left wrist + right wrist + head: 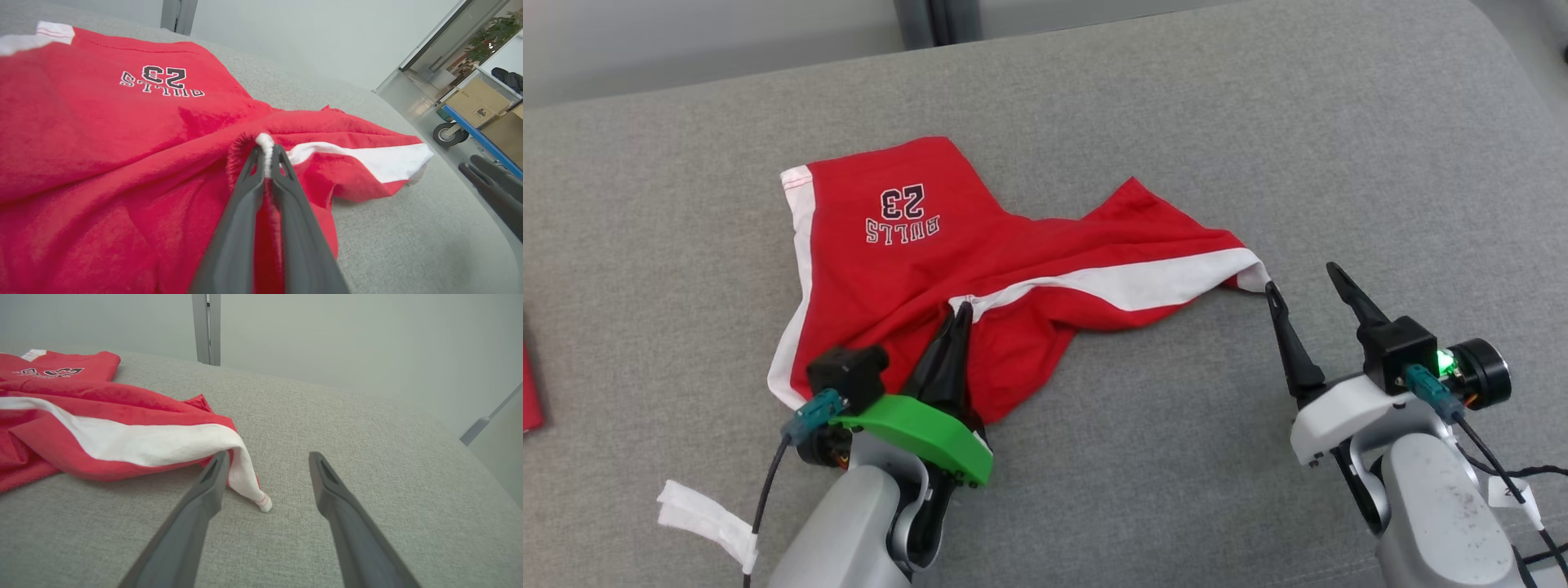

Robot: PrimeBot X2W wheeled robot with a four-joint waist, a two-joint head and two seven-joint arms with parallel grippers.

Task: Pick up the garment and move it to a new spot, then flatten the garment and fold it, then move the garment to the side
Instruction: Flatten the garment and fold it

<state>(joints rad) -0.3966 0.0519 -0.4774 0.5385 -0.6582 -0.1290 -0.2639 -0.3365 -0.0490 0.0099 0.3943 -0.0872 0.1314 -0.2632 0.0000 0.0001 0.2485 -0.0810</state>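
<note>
Red fabric shorts [1013, 269] with white side stripes and a black "BULLS 23" print lie crumpled at the centre of the head view, on the grey fabric-covered worktop [1176, 122]. One leg spreads to the upper left and the other trails right.

Left end effector [958, 310], lower centre-left of the head view: fingers pressed together, pinching a bunched white-edged fold [265, 143] mid-garment. In the left wrist view the white edge sits right between the fingertips [267, 153].

Right end effector [1300, 278], right of the head view: fingers spread wide, holding nothing. The tips rest low over the worktop at the right-hand white corner [261, 500] of the shorts. In the right wrist view [268, 455] that corner lies between the two fingers, and the cloth is just beside the frame-left finger [212, 477]. Can't tell whether they touch.

Strip of white tape [703, 518] at the lower left of the head view. Red object [529, 388] cut off by the left edge.
</note>
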